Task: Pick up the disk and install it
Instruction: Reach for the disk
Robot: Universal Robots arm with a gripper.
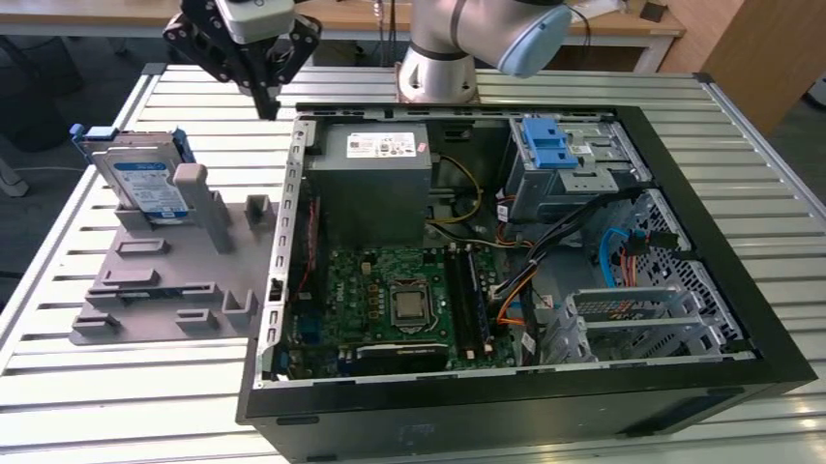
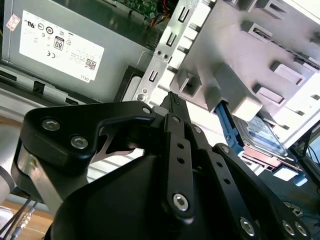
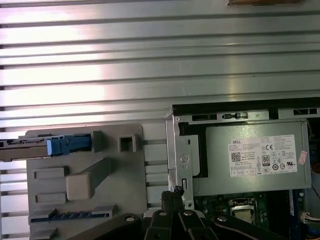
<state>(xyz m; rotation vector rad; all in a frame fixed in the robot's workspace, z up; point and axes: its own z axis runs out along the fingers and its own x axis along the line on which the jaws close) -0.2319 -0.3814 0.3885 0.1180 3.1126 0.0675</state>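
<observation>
Black end effector [image 1: 267, 102] hangs above the slatted bench [image 1: 77, 387], its fingers drawn together with nothing between them. In the exterior view it sits just off the far corner of the open case [image 1: 703, 242], on the case's left. In both wrist views the joined tips [image 2: 172, 100] [image 3: 173, 192] lie over the gap between the case wall and the grey holder [image 1: 155, 290]. The disk [image 1: 142, 184] is not in the case: it stands on edge at the far end of the holder, leaning on a grey post, on the exterior view's left, apart from the end effector. Its blue bracket frames the labelled face. The first wrist view shows the disk [image 3: 30, 149] edge-on with the blue bracket end beside a holder block, and the second wrist view shows the disk [image 2: 260, 132] tilted against the holder. Inside the case, the power supply [image 1: 374, 184] lies nearest the end effector, the motherboard [image 1: 387, 300] is beside it, and a drive cage [image 1: 568, 159] with a blue latch sits at the far right.
</observation>
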